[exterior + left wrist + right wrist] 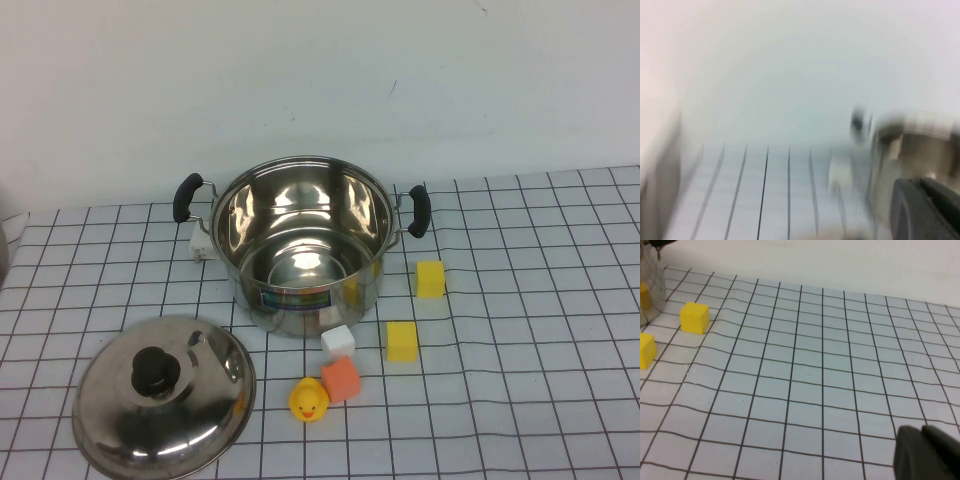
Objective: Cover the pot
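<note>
The pot (300,262) is a shiny steel stockpot with two black side handles and a colourful label. It stands open and empty at the middle back of the checked cloth. The domed steel lid (165,395) with a black knob lies on the cloth at the front left. Neither arm shows in the high view. In the blurred left wrist view my left gripper (920,187) is shut and empty, with the pot (912,145) just beyond it. My right gripper (922,432) is shut and empty over bare cloth, far from the pot's edge (647,280).
In front of and to the right of the pot lie two yellow cubes (430,278) (402,341), a white cube (338,341), an orange cube (341,379) and a yellow duck (308,400). A small white object (203,243) sits by the pot's left handle. A white wall stands behind.
</note>
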